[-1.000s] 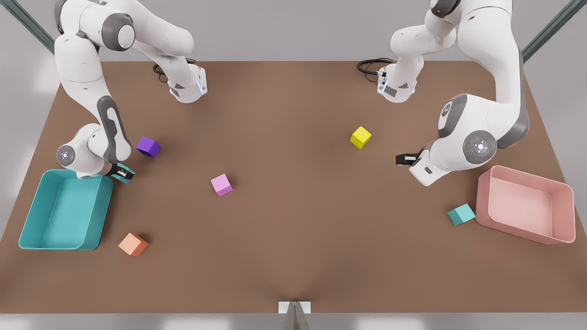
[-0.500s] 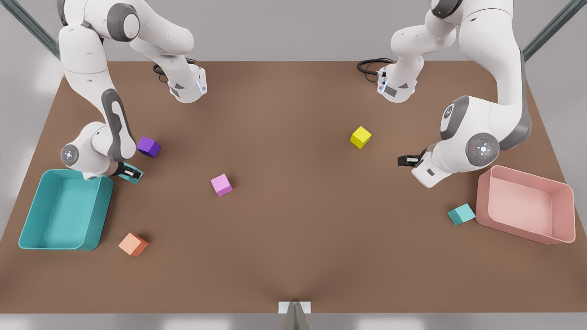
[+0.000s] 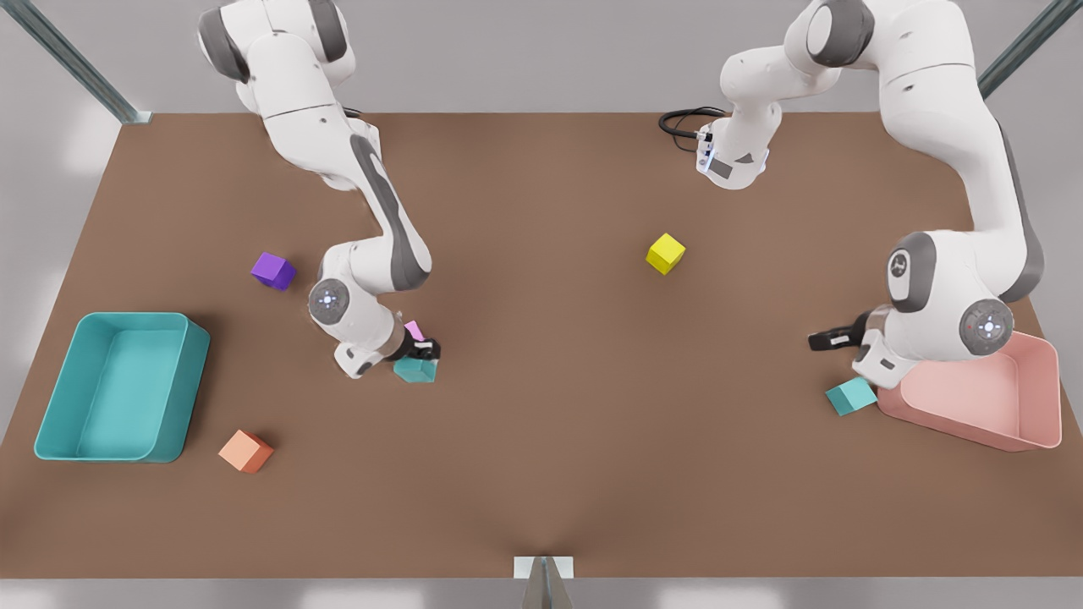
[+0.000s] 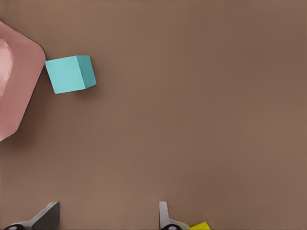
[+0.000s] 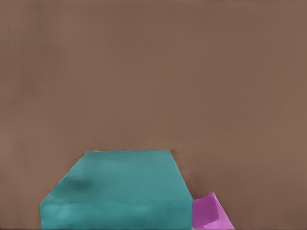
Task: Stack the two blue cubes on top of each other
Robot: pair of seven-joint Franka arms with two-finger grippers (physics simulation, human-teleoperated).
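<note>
One blue cube is in my right gripper, which is shut on it left of centre in the front view. The same cube looms close in the right wrist view. The other blue cube lies on the table against the pink tray, and shows as in the left wrist view. My left gripper hovers open just behind that cube, its fingertips wide apart with nothing between them.
A pink cube sits right behind the held cube, partly hidden by the gripper. A purple cube, an orange cube and a teal tray stand at the front view's left. A yellow cube lies mid-right.
My right arm has carried the blue cube from beside the teal tray rightwards to the pink cube. My left arm has swung forward and rightwards over the pink tray's corner.
</note>
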